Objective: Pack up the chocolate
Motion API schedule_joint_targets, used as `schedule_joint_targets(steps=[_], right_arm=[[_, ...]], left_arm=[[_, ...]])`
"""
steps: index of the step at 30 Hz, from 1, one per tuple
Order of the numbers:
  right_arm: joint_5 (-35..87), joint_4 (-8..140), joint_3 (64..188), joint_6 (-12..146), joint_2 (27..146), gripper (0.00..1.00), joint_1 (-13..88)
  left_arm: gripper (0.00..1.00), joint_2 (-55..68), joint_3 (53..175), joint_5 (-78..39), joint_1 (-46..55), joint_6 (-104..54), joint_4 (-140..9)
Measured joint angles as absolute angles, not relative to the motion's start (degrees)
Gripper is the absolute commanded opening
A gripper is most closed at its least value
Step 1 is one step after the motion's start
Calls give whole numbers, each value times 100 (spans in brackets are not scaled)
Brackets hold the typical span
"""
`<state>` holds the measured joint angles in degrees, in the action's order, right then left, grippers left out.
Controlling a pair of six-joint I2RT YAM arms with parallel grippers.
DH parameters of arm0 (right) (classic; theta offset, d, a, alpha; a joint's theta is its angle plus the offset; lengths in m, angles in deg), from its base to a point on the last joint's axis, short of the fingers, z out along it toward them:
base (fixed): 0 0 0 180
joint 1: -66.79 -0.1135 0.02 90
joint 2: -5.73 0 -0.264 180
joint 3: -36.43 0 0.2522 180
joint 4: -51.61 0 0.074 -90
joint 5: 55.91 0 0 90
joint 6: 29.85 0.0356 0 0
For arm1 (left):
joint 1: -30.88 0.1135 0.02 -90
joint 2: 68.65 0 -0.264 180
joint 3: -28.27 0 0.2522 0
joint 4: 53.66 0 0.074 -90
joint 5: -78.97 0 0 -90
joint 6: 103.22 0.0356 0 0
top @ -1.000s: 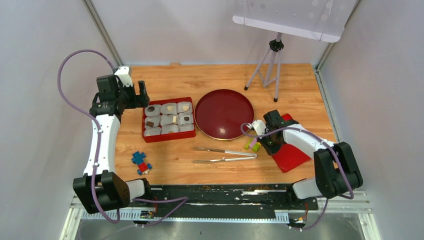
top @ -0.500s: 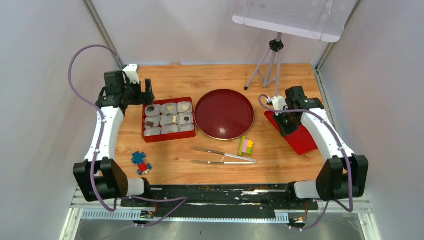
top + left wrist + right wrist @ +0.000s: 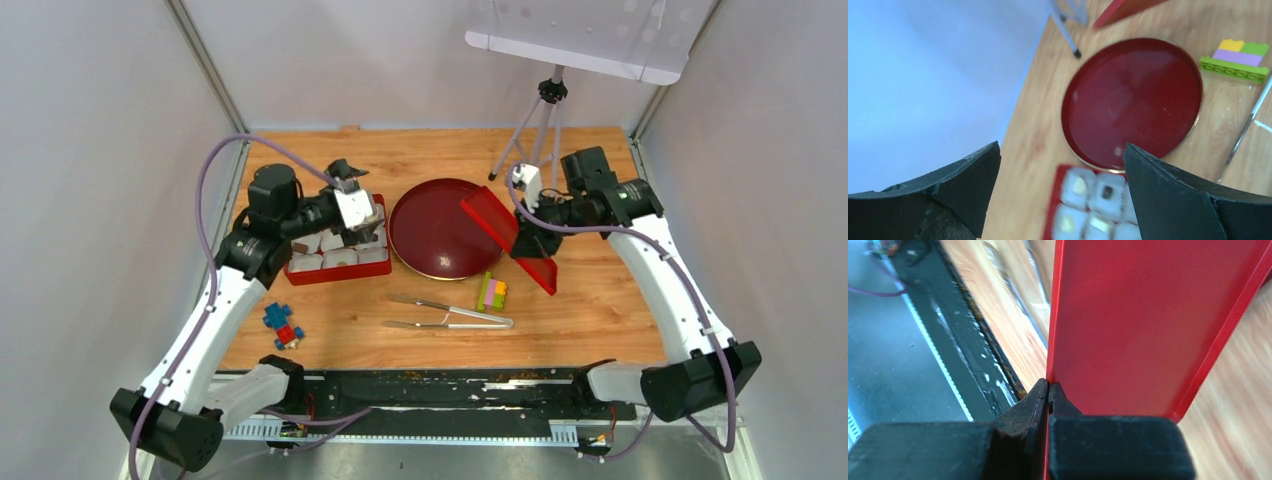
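Right gripper (image 3: 1048,387) has carried the lid (image 3: 490,215) from the table edge toward the box (image 3: 335,275), pinching its rim, likely to cover the chocolate (image 3: 1107,191); left gripper (image 3: 1060,155) gapes empty above.

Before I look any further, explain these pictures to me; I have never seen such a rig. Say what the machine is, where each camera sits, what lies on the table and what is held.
These are two robot arms bolted at the near edge of a wooden table. One picture looks down from above; the other two come from wrist cameras. On the table: a red box of paper cups with chocolates, a round plate, tongs and toy blocks. The left hand hangs open over the box, holding nothing. The right hand is shut on the edge of a red lid, lifted and tilted beside the plate.
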<state>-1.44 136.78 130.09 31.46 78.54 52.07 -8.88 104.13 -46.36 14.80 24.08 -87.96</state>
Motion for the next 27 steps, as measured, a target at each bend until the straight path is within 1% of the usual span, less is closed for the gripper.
schedule_joint_targets(steps=[3,8,11,14,18,20,23,25,27], right_arm=[[-561,13672,13520,3109,8206,0,4716],[-1107,13816,14521,2842,9196,0,4184],[-1228,14102,15190,2525,9885,0,3996],[-1276,14328,15688,2259,10346,0,3872],[-1269,14533,15922,1909,10510,0,3714],[-1271,14616,15973,1798,10506,0,3642],[-1241,14640,15979,1645,10503,0,3537],[-1208,14653,15979,1568,10501,0,3489],[-1158,14655,15979,1487,10501,0,3439]], left_arm=[[100,-1045,10516,-5016,965,3761,-8916],[98,-600,11143,-5307,309,6139,-9860],[94,-361,11467,-5329,145,7016,-10514],[86,-31,12094,-5298,27,7612,-11403],[76,485,13060,-5239,-130,7971,-12369],[72,535,13124,-5161,-185,7969,-12588],[62,544,13082,-4997,-266,7630,-12640],[58,563,13080,-4868,-307,7232,-12551],[56,600,13084,-4756,-323,6928,-12468]])
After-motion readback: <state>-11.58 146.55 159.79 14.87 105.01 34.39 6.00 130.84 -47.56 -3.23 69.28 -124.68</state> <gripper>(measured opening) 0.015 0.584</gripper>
